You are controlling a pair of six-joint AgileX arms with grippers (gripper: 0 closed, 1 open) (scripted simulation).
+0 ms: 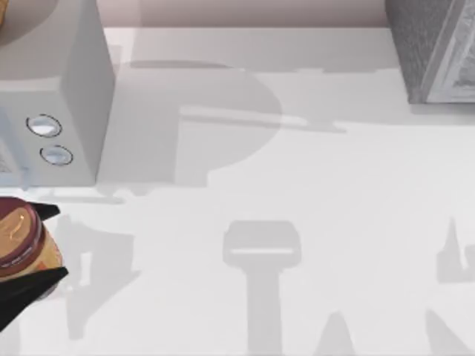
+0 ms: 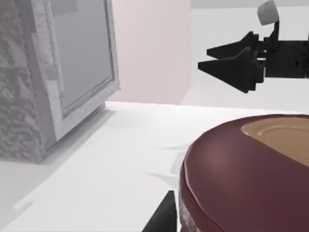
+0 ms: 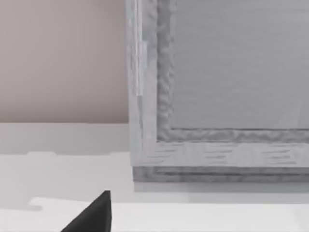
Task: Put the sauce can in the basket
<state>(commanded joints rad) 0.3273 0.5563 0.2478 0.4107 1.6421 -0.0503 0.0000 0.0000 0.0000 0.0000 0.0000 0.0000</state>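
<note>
1. Our left gripper (image 1: 26, 248) sits at the far left edge of the top view, just below the light grey appliance with two round knobs (image 1: 67, 111).
2. Its two black fingers (image 1: 37, 285) bracket the sauce can (image 1: 22, 241), one on the far side and one on the near side, both touching the can's wall. Fingers are closed on the can.
3. The sauce can is at the table's left edge in that grip. Maroon lid, orange-tan label and a red band under the rim are visible. It looks tilted in the top view; we cannot tell whether its base touches the table (image 1: 297, 193).
4. In the left wrist view the can's maroon top (image 2: 241, 179) with a tan recessed centre sits close to the lens, with a black finger (image 2: 161, 217) just beside it.
5. That same view shows our right gripper (image 2: 205, 58) farther off, above the white table, with a clear gap between its two black fingers, so they are apart and hold nothing.
6. A grey textured cabinet with a framed panel (image 2: 58, 72) stands on the table; in the top view it sits at the upper right corner (image 1: 438, 52).
7. The right wrist view faces that cabinet's framed front (image 3: 217, 96) up close, with one black fingertip (image 3: 94, 215) at the lower edge and a pinkish wall (image 3: 63, 58) beside the cabinet.
</note>
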